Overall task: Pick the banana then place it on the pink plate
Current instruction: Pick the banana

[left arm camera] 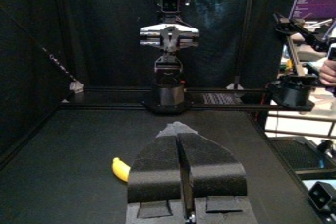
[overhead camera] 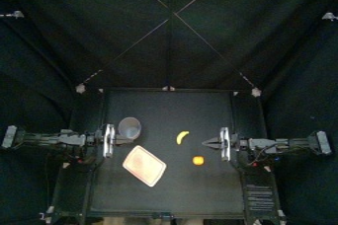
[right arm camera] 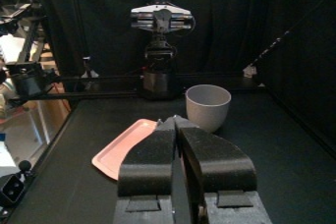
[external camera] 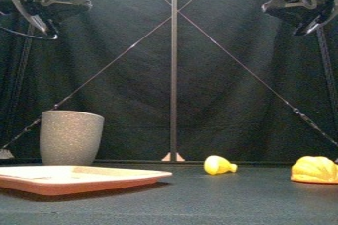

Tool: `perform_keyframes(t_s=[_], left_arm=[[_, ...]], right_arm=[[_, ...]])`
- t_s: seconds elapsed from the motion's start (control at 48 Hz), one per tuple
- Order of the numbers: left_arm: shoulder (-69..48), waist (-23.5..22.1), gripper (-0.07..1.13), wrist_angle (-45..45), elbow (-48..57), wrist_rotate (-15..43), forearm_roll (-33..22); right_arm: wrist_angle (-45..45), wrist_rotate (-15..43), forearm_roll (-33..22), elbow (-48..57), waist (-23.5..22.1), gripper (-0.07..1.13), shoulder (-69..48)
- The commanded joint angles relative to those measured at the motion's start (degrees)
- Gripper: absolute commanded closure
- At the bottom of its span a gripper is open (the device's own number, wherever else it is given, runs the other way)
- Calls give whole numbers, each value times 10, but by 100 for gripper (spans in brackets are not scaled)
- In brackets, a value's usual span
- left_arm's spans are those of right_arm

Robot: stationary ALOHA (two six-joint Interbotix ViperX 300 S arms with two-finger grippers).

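Work has not begun. Left gripper hangs at the table's left edge, jaws pressed together, empty. Grey cup and bare pink plate sit near it. Banana lies mid-table, apart from the plate, an orange toy near it. Right gripper, closed and empty, hangs at the right edge. Picking and placing remain.

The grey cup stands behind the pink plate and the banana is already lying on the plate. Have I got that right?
Not quite. The banana is not on the pink plate. It lies on the bare table beside the plate, apart from it, as the top view shows. The grey cup does stand behind the plate.
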Motion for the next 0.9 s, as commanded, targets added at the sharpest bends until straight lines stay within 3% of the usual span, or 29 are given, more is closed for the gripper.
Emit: perform_keyframes(t_s=[0.021, 0.271, 0.479, 0.688, 0.833, 0.896], left_arm=[[8, 1, 107, -3, -23, 3, 0], [8, 14, 108, -4, -23, 2, -2], [9, 30, 108, -4, -21, 2, -3], [12, 33, 108, -6, -14, -1, -3], [12, 33, 108, -10, -11, 0, -3], [12, 33, 108, -10, -9, 0, -3]], right_arm=[[2, 4, 6, -8, -33, 102, 22], [47, 17, 22, -17, -149, 101, 106], [160, 18, 49, -40, -241, 93, 160], [196, 14, 47, -52, -257, 48, 181], [166, 20, 45, -52, -248, 8, 192], [148, 20, 47, -50, -245, 0, 199]])
